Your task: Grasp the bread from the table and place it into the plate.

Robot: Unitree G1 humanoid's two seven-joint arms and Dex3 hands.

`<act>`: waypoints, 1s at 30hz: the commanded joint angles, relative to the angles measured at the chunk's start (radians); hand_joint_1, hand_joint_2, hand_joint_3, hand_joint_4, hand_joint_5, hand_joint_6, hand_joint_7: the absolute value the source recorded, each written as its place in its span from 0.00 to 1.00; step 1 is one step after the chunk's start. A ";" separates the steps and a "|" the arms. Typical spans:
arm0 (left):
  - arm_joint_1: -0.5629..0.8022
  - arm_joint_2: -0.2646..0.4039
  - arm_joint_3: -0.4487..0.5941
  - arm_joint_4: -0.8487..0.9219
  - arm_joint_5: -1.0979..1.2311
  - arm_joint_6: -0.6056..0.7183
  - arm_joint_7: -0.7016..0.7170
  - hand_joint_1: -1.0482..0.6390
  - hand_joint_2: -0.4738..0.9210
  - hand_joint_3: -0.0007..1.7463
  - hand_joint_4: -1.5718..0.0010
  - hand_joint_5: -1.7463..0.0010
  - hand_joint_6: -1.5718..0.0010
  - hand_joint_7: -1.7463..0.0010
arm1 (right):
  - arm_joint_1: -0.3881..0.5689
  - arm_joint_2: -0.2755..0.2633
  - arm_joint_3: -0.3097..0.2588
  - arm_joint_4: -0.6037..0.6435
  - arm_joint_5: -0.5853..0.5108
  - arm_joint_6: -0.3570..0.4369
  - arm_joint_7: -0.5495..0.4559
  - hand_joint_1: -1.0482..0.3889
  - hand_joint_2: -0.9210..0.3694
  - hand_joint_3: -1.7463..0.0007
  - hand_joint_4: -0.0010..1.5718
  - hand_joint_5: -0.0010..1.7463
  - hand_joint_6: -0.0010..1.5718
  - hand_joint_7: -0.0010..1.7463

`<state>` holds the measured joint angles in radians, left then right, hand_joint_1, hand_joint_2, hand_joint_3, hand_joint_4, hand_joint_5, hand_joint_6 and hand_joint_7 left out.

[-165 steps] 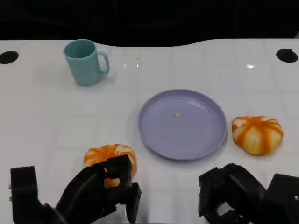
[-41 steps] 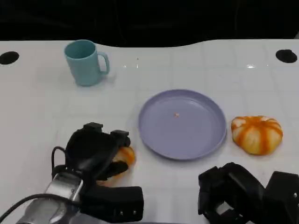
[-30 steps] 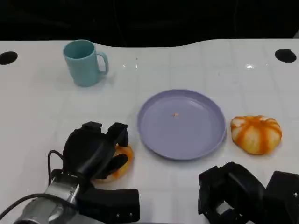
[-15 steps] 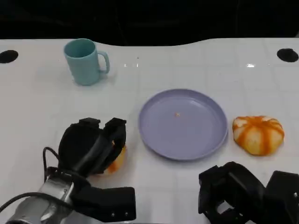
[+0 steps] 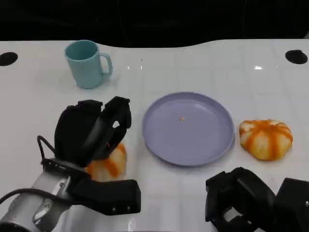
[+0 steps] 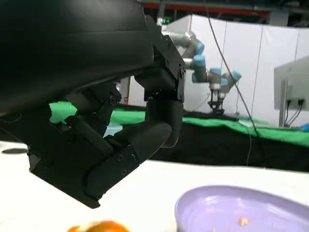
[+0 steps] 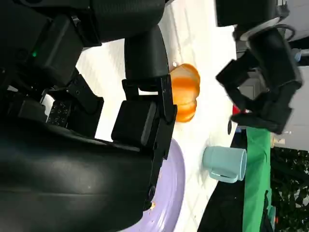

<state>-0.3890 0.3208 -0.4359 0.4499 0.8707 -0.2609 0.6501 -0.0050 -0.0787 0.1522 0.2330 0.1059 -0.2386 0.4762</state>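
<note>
The left hand (image 5: 91, 133) hung above the near-left part of the white table (image 5: 43, 101), its black fingers curled downward over one orange-and-white bread roll (image 5: 107, 163). In the head view the roll showed just below and nearer than the hand, seemingly resting on the table; whether the fingers touched it could not be told. In the left wrist view the fingers (image 6: 145, 140) were bent inward with a sliver of orange roll (image 6: 99, 226) visible beneath them and apart from them, so the hand held nothing.

The right hand (image 5: 241, 200) sat at the near-right edge of the table, its fingers folded in on nothing, well apart from any bread.

There were two bread rolls. The second roll (image 5: 266, 139) lay on the table just to the right of the plate, close to its rim without clearly touching it. The single lavender plate (image 5: 188, 128) stood between the two rolls in the middle of the table, bare but for a small crumb (image 5: 182, 118) near its centre.

One light teal mug (image 5: 88, 64) stood upright at the far left, handle pointing right, well apart from the hand and plate.

Two dark round holes marked the table's far corners, one at the left (image 5: 8, 59) and one at the right (image 5: 296, 56).
</note>
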 commanded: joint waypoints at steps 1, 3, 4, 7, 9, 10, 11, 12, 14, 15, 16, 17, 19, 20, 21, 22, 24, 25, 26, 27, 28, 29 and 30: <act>0.024 0.028 0.027 -0.070 -0.013 0.008 -0.042 0.51 0.58 0.81 0.40 0.00 0.56 0.00 | -0.003 -0.009 -0.010 0.011 0.003 -0.004 -0.002 0.00 0.63 0.28 0.98 0.73 1.00 0.57; 0.035 0.032 0.034 -0.112 -0.007 0.027 -0.068 0.51 0.57 0.81 0.40 0.00 0.56 0.00 | -0.005 -0.008 -0.011 0.016 0.005 -0.009 0.000 0.00 0.63 0.28 0.98 0.72 1.00 0.57; 0.043 0.035 0.037 -0.135 -0.002 0.040 -0.086 0.51 0.56 0.81 0.41 0.00 0.56 0.00 | -0.004 -0.007 -0.011 0.015 0.005 -0.007 -0.002 0.00 0.63 0.28 0.99 0.72 1.00 0.57; 0.077 0.050 0.044 -0.232 0.005 0.094 -0.186 0.52 0.56 0.79 0.41 0.00 0.56 0.00 | 0.000 -0.008 -0.010 0.001 0.002 0.009 -0.008 0.00 0.64 0.28 0.99 0.72 1.00 0.57; 0.112 0.068 0.053 -0.344 0.006 0.162 -0.324 0.47 0.68 0.63 0.49 0.01 0.54 0.25 | 0.005 -0.010 -0.007 -0.010 -0.001 0.013 -0.011 0.00 0.65 0.27 0.99 0.72 1.00 0.57; 0.130 0.081 0.057 -0.412 0.011 0.206 -0.417 0.45 0.70 0.57 0.51 0.04 0.53 0.35 | 0.006 -0.009 -0.007 -0.010 -0.002 0.008 -0.012 0.00 0.65 0.26 0.99 0.72 1.00 0.57; 0.142 0.089 0.060 -0.462 0.016 0.239 -0.487 0.40 0.78 0.38 0.56 0.09 0.53 0.59 | 0.006 -0.008 -0.006 -0.007 -0.002 0.003 -0.013 0.00 0.65 0.26 0.99 0.72 1.00 0.57; 0.153 0.103 0.061 -0.519 0.024 0.276 -0.574 0.38 0.86 0.25 0.58 0.12 0.50 0.73 | 0.007 -0.008 -0.006 -0.007 -0.001 0.002 -0.012 0.00 0.65 0.26 0.99 0.72 1.00 0.57; 0.171 0.132 0.063 -0.617 0.045 0.338 -0.733 0.27 0.97 0.07 0.68 0.40 0.62 0.94 | 0.007 -0.009 -0.005 -0.004 0.000 -0.006 -0.008 0.00 0.64 0.26 0.99 0.72 1.00 0.57; 0.178 0.149 0.066 -0.667 0.046 0.365 -0.821 0.25 0.98 0.04 0.68 0.48 0.65 0.97 | 0.006 -0.010 -0.005 0.000 0.001 -0.010 -0.006 0.00 0.64 0.26 0.99 0.72 1.00 0.58; 0.185 0.163 0.071 -0.708 0.045 0.385 -0.890 0.20 0.99 0.03 0.74 0.60 0.73 0.98 | 0.006 -0.009 -0.006 0.001 0.003 -0.008 -0.005 0.00 0.64 0.26 0.99 0.72 1.00 0.58; 0.193 0.175 0.077 -0.746 0.046 0.404 -0.949 0.15 0.99 0.01 0.76 0.71 0.80 0.99 | 0.005 -0.009 -0.007 0.003 0.003 -0.010 -0.005 0.00 0.64 0.26 0.99 0.72 1.00 0.58; 0.202 0.187 0.085 -0.800 0.053 0.436 -1.043 0.11 0.98 0.00 0.78 0.79 0.85 1.00 | 0.005 -0.009 -0.007 0.004 0.002 -0.011 -0.005 0.00 0.64 0.26 0.99 0.72 1.00 0.57; 0.206 0.191 0.087 -0.822 0.062 0.451 -1.084 0.09 0.97 0.00 0.80 0.82 0.88 1.00 | 0.006 -0.010 -0.006 0.004 0.001 -0.013 -0.005 0.00 0.64 0.26 0.99 0.72 1.00 0.57; 0.210 0.193 0.089 -0.841 0.073 0.464 -1.113 0.09 0.96 0.00 0.80 0.83 0.88 1.00 | 0.008 -0.011 -0.006 0.001 0.001 -0.012 -0.004 0.00 0.64 0.26 0.99 0.72 1.00 0.57; 0.214 0.194 0.091 -0.857 0.087 0.475 -1.137 0.08 0.95 0.00 0.81 0.83 0.89 1.00 | 0.008 -0.011 -0.005 -0.001 0.002 -0.010 -0.004 0.00 0.64 0.26 0.99 0.72 1.00 0.57; 0.220 0.193 0.092 -0.878 0.118 0.485 -1.166 0.09 0.95 0.00 0.81 0.84 0.89 1.00 | 0.009 -0.009 -0.006 -0.004 0.006 -0.002 -0.003 0.00 0.63 0.27 0.99 0.72 1.00 0.57; 0.221 0.193 0.092 -0.883 0.131 0.487 -1.176 0.09 0.94 0.00 0.81 0.84 0.90 1.00 | 0.009 -0.009 -0.006 -0.006 0.007 0.001 -0.003 0.00 0.64 0.27 0.99 0.72 1.00 0.57; 0.223 0.191 0.093 -0.885 0.143 0.487 -1.183 0.10 0.94 0.00 0.80 0.84 0.90 1.00 | 0.010 -0.009 -0.006 -0.008 0.007 0.004 -0.004 0.00 0.64 0.27 0.99 0.72 1.00 0.57; 0.223 0.190 0.092 -0.886 0.156 0.487 -1.192 0.11 0.93 0.00 0.80 0.84 0.90 1.00 | 0.010 -0.009 -0.006 -0.009 0.006 0.004 -0.004 0.00 0.64 0.27 0.99 0.72 1.00 0.57; 0.224 0.187 0.092 -0.887 0.165 0.488 -1.198 0.12 0.92 0.00 0.80 0.85 0.90 1.00 | 0.011 -0.009 -0.005 -0.009 0.005 0.003 -0.004 0.00 0.64 0.27 0.99 0.72 1.00 0.57; 0.224 0.184 0.090 -0.886 0.178 0.489 -1.204 0.12 0.92 0.00 0.80 0.85 0.90 1.00 | 0.010 -0.009 -0.005 -0.007 0.006 -0.001 -0.002 0.00 0.64 0.27 0.99 0.72 1.00 0.57; 0.224 0.181 0.086 -0.881 0.194 0.490 -1.206 0.13 0.92 0.00 0.80 0.85 0.90 1.00 | 0.009 -0.008 -0.006 -0.004 0.006 -0.006 -0.002 0.00 0.64 0.27 0.99 0.72 1.00 0.57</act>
<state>-0.1739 0.4953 -0.3553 -0.4231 1.0298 0.2197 -0.5349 -0.0017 -0.0789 0.1535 0.2308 0.1046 -0.2391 0.4710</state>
